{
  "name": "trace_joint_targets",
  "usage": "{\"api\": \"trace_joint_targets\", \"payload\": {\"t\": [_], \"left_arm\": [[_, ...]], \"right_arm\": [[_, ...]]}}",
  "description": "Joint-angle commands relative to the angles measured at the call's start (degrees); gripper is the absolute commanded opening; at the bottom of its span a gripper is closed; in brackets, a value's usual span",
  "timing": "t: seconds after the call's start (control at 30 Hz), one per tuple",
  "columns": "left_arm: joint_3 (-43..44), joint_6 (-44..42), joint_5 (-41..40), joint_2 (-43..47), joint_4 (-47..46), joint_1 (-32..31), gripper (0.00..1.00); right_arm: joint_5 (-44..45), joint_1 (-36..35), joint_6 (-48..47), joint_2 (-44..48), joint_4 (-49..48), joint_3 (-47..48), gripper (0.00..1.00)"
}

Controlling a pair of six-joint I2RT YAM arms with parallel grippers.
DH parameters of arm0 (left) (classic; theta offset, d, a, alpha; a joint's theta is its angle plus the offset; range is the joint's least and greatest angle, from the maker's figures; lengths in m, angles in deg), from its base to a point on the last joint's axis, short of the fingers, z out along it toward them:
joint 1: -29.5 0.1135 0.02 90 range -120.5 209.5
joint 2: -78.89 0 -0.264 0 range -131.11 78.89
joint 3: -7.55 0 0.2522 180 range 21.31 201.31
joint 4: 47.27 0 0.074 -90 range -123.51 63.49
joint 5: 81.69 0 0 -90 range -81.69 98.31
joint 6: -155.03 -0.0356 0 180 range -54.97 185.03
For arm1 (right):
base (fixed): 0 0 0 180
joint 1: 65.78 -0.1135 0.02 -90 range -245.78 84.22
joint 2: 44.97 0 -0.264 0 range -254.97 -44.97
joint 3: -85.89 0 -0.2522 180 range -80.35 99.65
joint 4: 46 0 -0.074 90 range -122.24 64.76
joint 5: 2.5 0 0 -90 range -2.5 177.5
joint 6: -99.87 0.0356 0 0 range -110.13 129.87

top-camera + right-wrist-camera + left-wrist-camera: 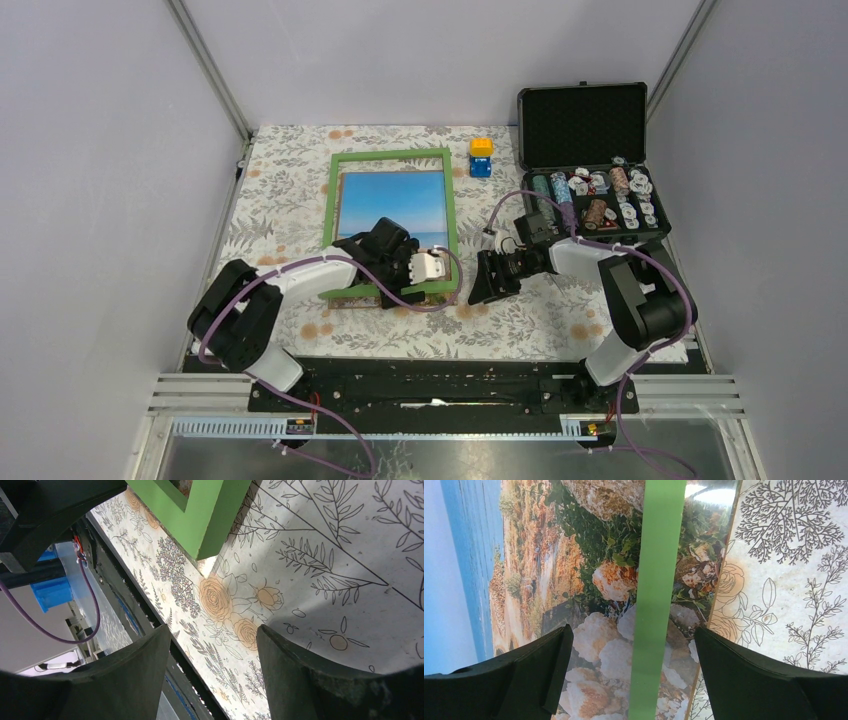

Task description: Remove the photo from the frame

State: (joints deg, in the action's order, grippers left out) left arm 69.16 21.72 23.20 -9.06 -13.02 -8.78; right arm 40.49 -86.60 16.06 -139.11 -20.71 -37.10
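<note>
The left gripper [631, 645] is spread wide and holds nothing. In its wrist view the two black fingers [519, 680] fill the lower corners, and a green strip of the frame [654, 580] runs from top to bottom between them. The photo [574, 570] shows on both sides of that strip, with rocks and shrubs in the middle and sea and pale sky toward the left edge. The photo's right edge lies on the flowered tablecloth [794, 580], which covers the right side of the view. Whether either finger touches the frame cannot be told.

In the top view this gripper sits just left of centre, over the bottom end of the frame. The frame lies flat and face up in the upper middle, with blue sky filling most of its opening. A tan strip shows just below the bottom border at its left end.

The right gripper [214, 640] is also open and empty. In its wrist view, tablecloth and the table's dark edge show between its fingers at the bottom. A green corner of the frame sits at top centre, apart from the fingers. In the top view the right gripper is at centre, just right of the frame's lower right corner.

An open black case [585, 120] stands at the upper right, holding rows of round chips [600, 195]. A small yellow and blue block [481, 157] sits between the case and the frame.
</note>
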Motion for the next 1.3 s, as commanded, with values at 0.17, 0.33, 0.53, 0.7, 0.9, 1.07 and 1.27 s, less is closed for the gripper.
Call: {"api": "trace_joint_targets", "payload": {"t": [0.17,0.33,0.53,0.7,0.9,1.07,1.27], "left_arm": [[2.07,-2.21,4.09,-0.91,2.50,-0.65,0.99],[2.54,-1.91,4.18,-1.45,3.14,-0.60,0.99],[3.49,0.83,0.68,-3.11,1.07,-0.49,0.99],[4.26,1.44,1.08,-3.25,0.86,-0.17,0.99],[5.59,1.93,2.98,-3.94,2.08,0.84,0.97],[7.94,1.84,5.85,-4.80,5.29,1.82,0.94],[9.25,2.24,6.26,-6.49,6.11,2.81,0.93]], "right_arm": [[0.50,0.25,-1.25,-1.02,1.03,2.26,0.72],[0.51,0.26,-1.24,-1.34,1.06,2.46,0.72],[0.42,0.30,-1.21,-1.56,1.04,2.64,0.72],[0.38,0.25,-1.19,-1.57,1.04,2.62,0.72],[0.42,0.25,-1.34,-1.67,1.04,2.76,0.72],[0.25,0.26,-1.27,-1.89,1.04,2.80,0.72],[0.12,0.26,-1.11,-2.09,1.04,3.16,0.72]]}}
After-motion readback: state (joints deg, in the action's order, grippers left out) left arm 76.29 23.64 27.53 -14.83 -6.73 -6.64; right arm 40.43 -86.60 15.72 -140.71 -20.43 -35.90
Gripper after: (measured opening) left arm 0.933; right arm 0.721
